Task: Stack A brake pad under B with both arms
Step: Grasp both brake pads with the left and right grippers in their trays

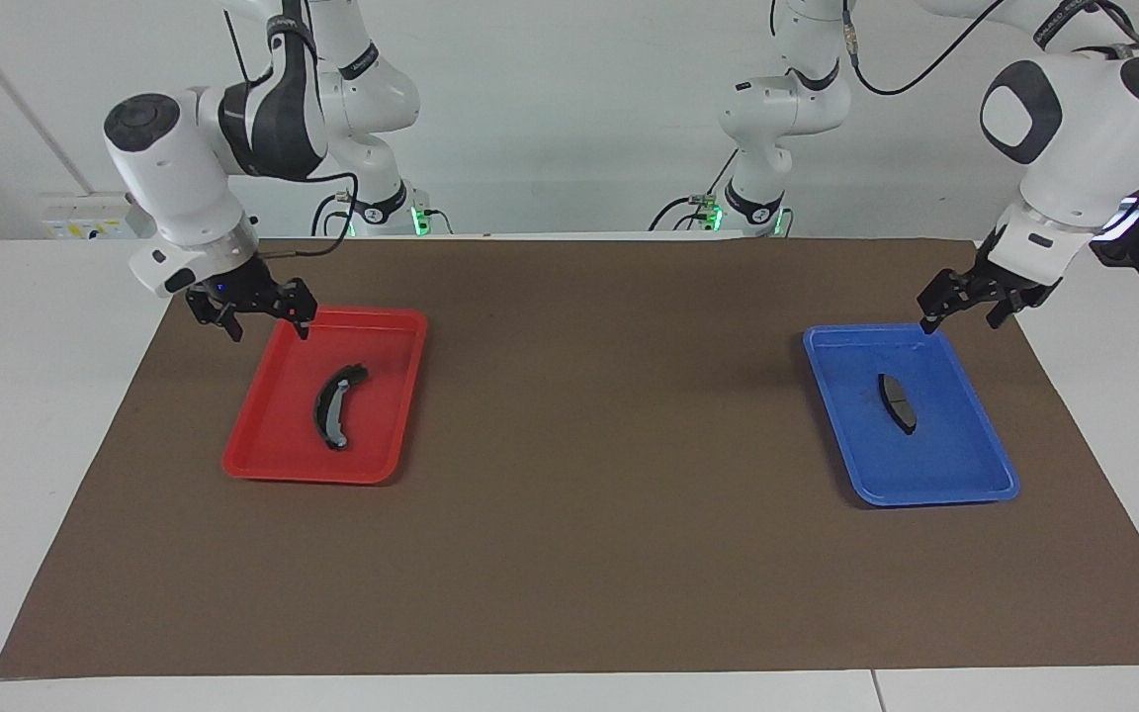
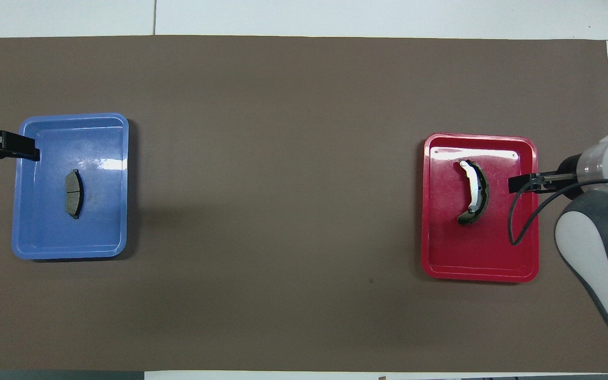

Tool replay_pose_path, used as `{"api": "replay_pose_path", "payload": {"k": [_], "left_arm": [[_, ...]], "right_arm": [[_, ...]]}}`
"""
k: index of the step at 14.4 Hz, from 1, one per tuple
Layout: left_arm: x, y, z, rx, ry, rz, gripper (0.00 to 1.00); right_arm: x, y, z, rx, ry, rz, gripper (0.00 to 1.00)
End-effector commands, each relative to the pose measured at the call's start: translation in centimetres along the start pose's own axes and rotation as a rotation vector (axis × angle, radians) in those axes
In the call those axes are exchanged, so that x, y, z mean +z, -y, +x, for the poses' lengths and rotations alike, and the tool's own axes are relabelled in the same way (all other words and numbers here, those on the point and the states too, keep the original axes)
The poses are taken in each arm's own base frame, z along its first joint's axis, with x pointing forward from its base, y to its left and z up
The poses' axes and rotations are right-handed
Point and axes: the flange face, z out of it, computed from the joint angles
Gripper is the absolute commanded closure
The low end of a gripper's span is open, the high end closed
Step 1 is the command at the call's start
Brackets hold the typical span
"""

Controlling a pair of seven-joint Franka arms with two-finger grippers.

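Tabletop [image 1: 569,692]: white, covered across most of its width by a brown mat [image 1: 589,554].

Red tray [image 1: 263,460]: on the mat toward the right arm's end. Contents: one long crescent brake pad [image 1: 335,404] with a light grey strip along its arc, lying flat near the tray's middle.

Blue tray [image 1: 965,485]: on the mat toward the left arm's end, well apart from the red tray. Contents: one short dark brake pad [image 1: 897,401], slightly curved, lying flat near the tray's middle.

Right gripper [image 1: 267,327]: in the air over the red tray's outer side edge, fingers spread wide, holding nothing, clear of the crescent pad. A black cable loops beside it in the overhead view.

Left gripper [image 1: 958,314]: in the air by the blue tray's outer side edge, fingers spread wide, holding nothing, clear of the short pad.

Pads: each in its own tray, not stacked.
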Motion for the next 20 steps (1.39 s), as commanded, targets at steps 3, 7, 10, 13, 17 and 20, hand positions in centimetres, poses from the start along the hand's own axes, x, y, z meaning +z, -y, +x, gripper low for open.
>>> {"api": "replay_pose_path", "payload": {"k": [3, 7, 10, 13, 17, 20], "left_arm": [[8.8, 3.3, -0.9, 0.031, -0.026, 0.006, 0.01], [14.6, 4.2, -1.4, 0.016, -0.017, 0.005, 0.02], [18.0, 4.0, -2.2, 0.006, -0.021, 0.005, 0.03], [20.9, 3.9, -3.4, 0.004, -0.024, 0.005, 0.05], [22.7, 4.2, -4.1, -0.005, -0.017, 0.004, 0.1], [23.2, 4.4, -4.8, -0.012, -0.01, 0.003, 0.32]], "right_arm": [[7.3, 3.1, 1.6, 0.029, -0.02, 0.003, 0.01], [10.6, 2.7, 0.9, 0.038, -0.002, 0.016, 0.05], [11.7, 2.7, 0.1, 0.034, 0.021, 0.016, 0.18], [11.9, 2.7, -0.2, 0.031, 0.023, 0.016, 0.21], [11.8, 3.0, -0.1, 0.027, 0.014, 0.016, 0.22], [13.6, 2.8, -0.1, 0.002, 0.03, 0.012, 0.23]]}}
